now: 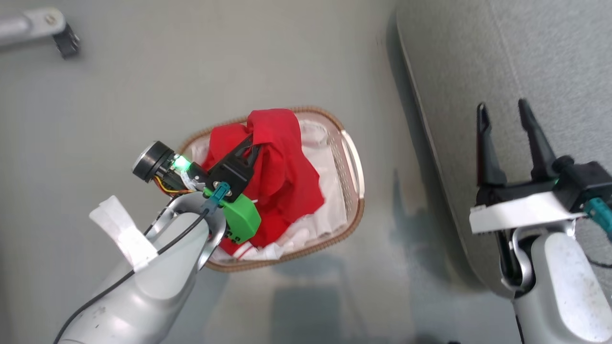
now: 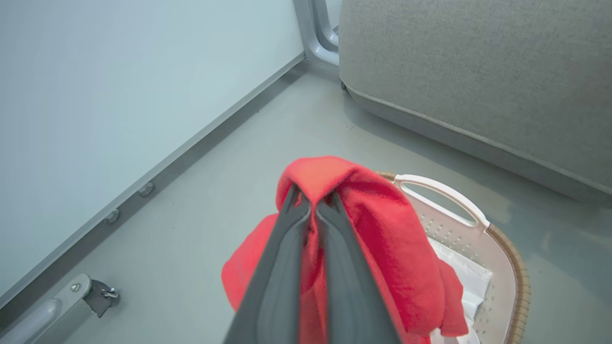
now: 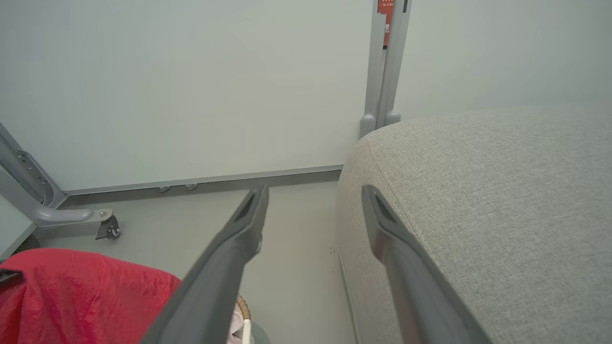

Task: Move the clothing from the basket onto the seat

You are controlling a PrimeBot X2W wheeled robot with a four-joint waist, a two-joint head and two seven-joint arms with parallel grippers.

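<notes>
Mid-frame the left gripper point(image 1: 252, 143) pinches the red clothing point(image 1: 282, 177) over the basket point(image 1: 356, 177) — best lift it clear of the rim before swinging right to the seat point(image 1: 550, 57) — where the right gripper point(image 1: 502, 104) hovers, fingers spread.

Red clothing point(image 2: 392, 248) is pinched between the closed left gripper point(image 2: 313, 197), draped over the basket point(image 2: 498, 267); the seat point(image 2: 478, 71) is seen beyond.

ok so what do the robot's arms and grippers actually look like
Both arms are glossy pale grey shells; the left forearm bears white tape and a black cable. The left gripper has two long dark tapering fingers, a bright green block and a teal connector. The right gripper has the same fingers, a white band and a teal plug.
</notes>
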